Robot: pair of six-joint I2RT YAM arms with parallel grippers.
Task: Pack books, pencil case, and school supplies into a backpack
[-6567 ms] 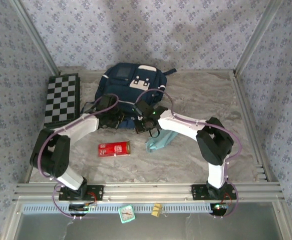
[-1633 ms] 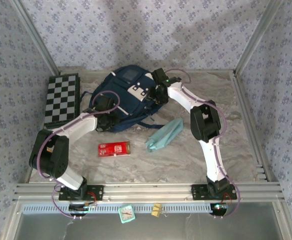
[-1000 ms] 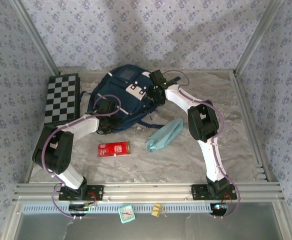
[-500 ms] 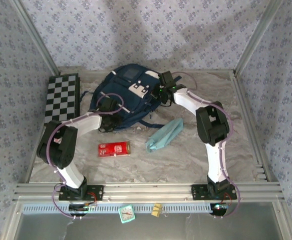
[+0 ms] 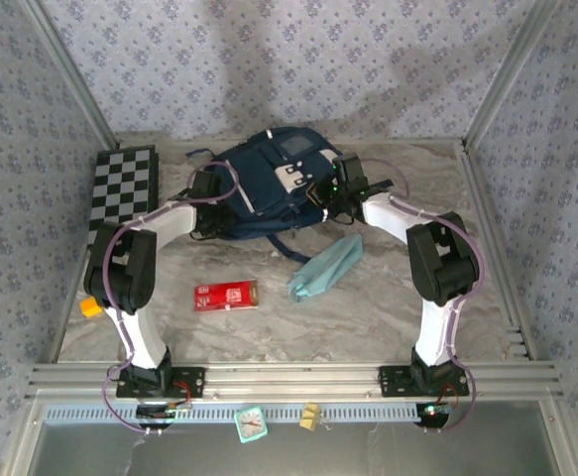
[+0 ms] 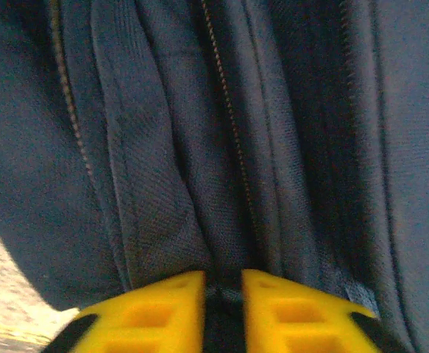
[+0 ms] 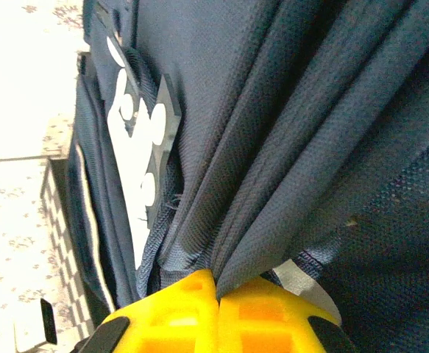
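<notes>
The navy backpack [image 5: 269, 178] lies at the back of the table between both arms. My left gripper [image 5: 219, 195] is at its left side. In the left wrist view the left gripper [image 6: 223, 283] has its yellow fingers [image 6: 162, 301] slightly apart, closed on a fold of backpack [image 6: 221, 147] fabric in the narrow gap. My right gripper [image 5: 328, 195] is at the bag's right side. There the right gripper [image 7: 218, 283] is shut on a bunched fold of the backpack [image 7: 273, 147]. The teal pencil case [image 5: 325, 268], the red box [image 5: 226, 295] and the orange block [image 5: 91, 307] lie on the table. The books are out of view.
A black-and-white chequered board [image 5: 122, 193] lies at the back left, beside the left arm. Metal frame posts and patterned walls close in the table on three sides. A dark strap [image 5: 287, 245] trails from the bag toward the pencil case.
The backpack has shifted right with both grippers on it. The right gripper has closed on the fabric. The left jaws have parted a little.
</notes>
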